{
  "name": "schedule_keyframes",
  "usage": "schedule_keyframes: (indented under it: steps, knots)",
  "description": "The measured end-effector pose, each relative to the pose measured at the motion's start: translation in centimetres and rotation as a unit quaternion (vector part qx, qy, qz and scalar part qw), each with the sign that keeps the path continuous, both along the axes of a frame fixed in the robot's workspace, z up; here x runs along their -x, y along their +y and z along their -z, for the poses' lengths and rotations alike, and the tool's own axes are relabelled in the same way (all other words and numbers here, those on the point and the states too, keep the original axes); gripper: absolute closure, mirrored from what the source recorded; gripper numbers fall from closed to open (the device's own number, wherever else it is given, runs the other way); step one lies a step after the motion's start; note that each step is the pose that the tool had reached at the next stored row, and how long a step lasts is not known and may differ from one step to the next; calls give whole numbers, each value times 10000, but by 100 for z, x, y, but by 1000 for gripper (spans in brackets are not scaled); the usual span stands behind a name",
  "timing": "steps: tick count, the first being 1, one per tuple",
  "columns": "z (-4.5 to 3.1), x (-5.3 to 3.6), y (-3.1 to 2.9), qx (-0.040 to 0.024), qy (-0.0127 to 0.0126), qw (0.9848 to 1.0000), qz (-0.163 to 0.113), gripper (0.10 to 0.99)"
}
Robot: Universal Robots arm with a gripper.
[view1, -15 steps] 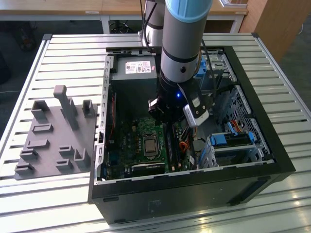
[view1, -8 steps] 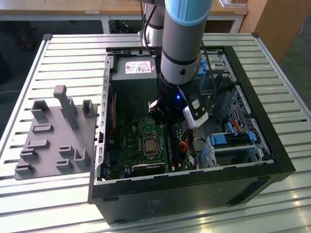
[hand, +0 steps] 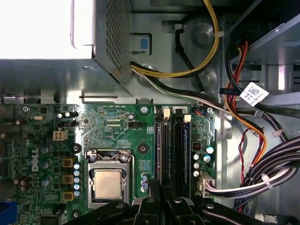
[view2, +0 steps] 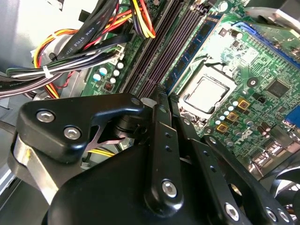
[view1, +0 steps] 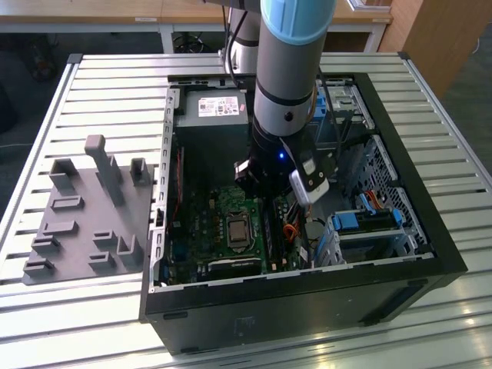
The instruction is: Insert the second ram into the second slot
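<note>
Between the 2 fingers of the pincer (view2: 165, 96), in the second wrist view, sits the second ram (view2: 199, 40). The fingers are drawn close together and clamped on its thin edge, and the dark-blue stick runs away from the fingertips along the line of the memory slots (view2: 157, 47). It stands upright over the slot row, on the side nearest to the processor (view2: 206, 93). How deep it sits in its slot I cannot tell.

Just beside the pincer, on the other side of the slots from the processor, a bundle of black, yellow, red and orange cables (view2: 70, 61) passes over the green motherboard (view2: 262, 70).

Beyond the pincer, in the first wrist view, the slots end at small white latches (hand: 157, 112). Further behind them is the grey metal box of the power supply (hand: 112, 33), with yellow and black wires at its side.

In the exterior view the arm (view1: 288, 69) reaches from above into the open black computer case (view1: 307, 307), with the pincer low over the motherboard near the middle of the case. Drive bays with bright blue latches (view1: 361, 221) are further from the pincer, at the exterior view's right. Well apart from the pincer, outside the case at the exterior view's left, a grey holder plate (view1: 84, 223) with several upright posts lies on the slatted metal desk (view1: 115, 84).
</note>
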State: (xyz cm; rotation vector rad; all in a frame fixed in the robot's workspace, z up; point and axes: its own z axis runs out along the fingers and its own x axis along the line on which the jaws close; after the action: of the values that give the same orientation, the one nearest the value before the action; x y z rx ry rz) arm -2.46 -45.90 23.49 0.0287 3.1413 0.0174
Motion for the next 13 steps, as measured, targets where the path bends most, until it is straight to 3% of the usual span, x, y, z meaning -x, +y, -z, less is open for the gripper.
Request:
schedule_keyframes:
  steps: [13]
  knots:
    - [21, -21, 0, 0, 13, 10000, 4, 949]
